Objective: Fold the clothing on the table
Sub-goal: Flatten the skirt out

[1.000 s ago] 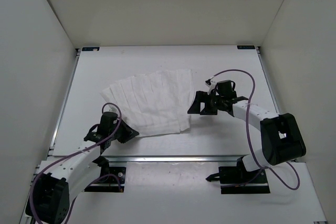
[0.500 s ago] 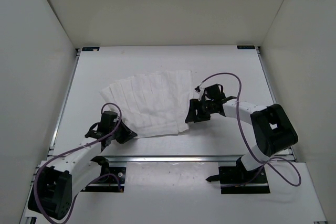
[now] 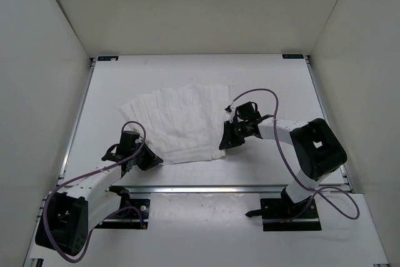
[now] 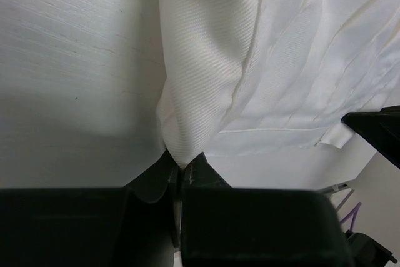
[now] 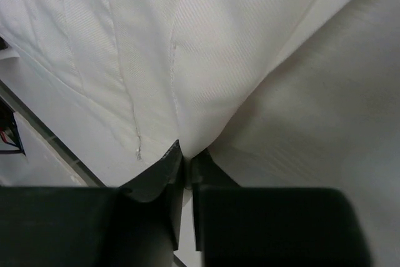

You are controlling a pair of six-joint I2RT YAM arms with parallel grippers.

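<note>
The clothing (image 3: 181,120) is a thin white pleated garment spread flat on the table (image 3: 187,70), slightly left of centre. My left gripper (image 3: 150,158) sits at its near left corner, shut on a pinch of the clothing (image 4: 187,110), which bunches up between the jaws. My right gripper (image 3: 225,142) is at the near right corner, and in the right wrist view it (image 5: 187,157) is shut on a fold of the clothing (image 5: 206,60). Both corners are down on the surface.
White walls (image 3: 50,42) close in the table on the left, back and right. A metal rail (image 3: 206,188) runs along the near edge, with both arm bases on its near side. The right arm's purple cable (image 3: 275,101) loops above its wrist.
My right gripper has moved left to the garment's near right corner and closed on the fabric. The left gripper has kept its grip and barely moved.
</note>
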